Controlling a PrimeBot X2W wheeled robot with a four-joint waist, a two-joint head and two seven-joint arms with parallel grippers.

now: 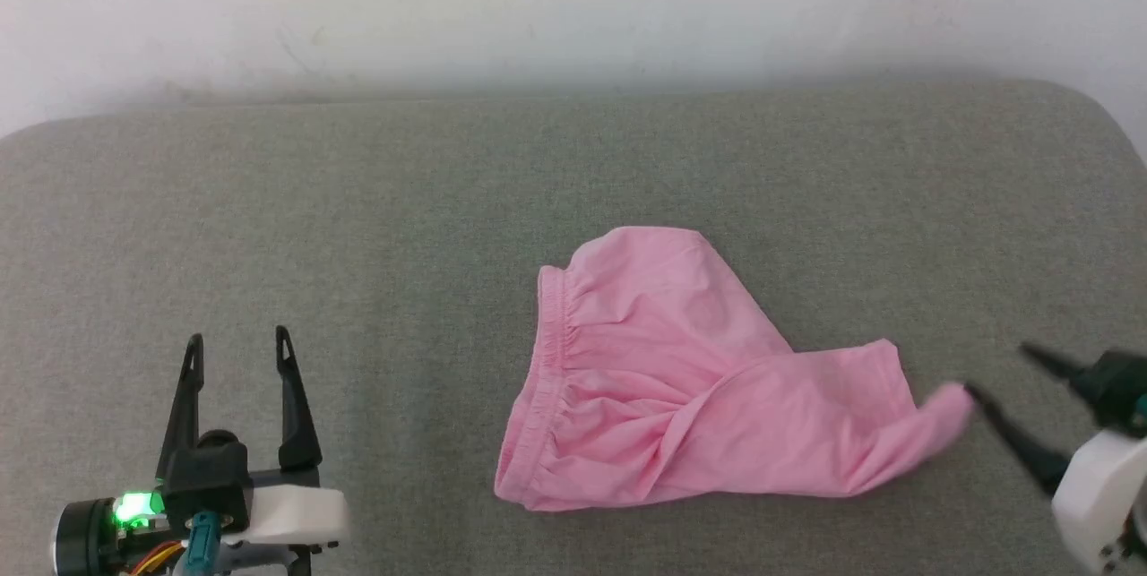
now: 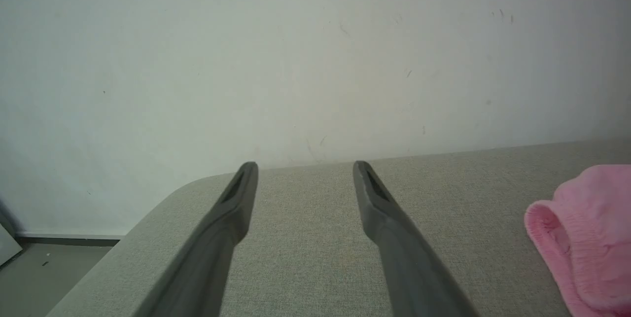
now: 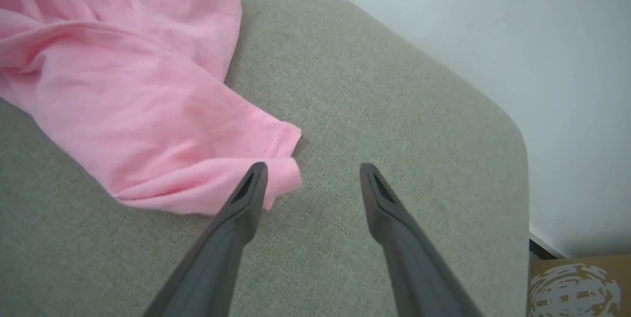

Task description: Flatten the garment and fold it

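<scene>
Your right fingers stand spread, gripping nothing. One tip sits at the garment's leg hem, but you can't tell if it touches. The shorts lie crumpled on the table, long axis crosswise, waistband toward your left fingers, also spread and well apart. No label is readable.

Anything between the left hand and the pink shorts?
Nothing visible. Bare grey cushion lies between the open left hand and the shorts. The right hand, also open, sits at the shorts' far leg end.
</scene>
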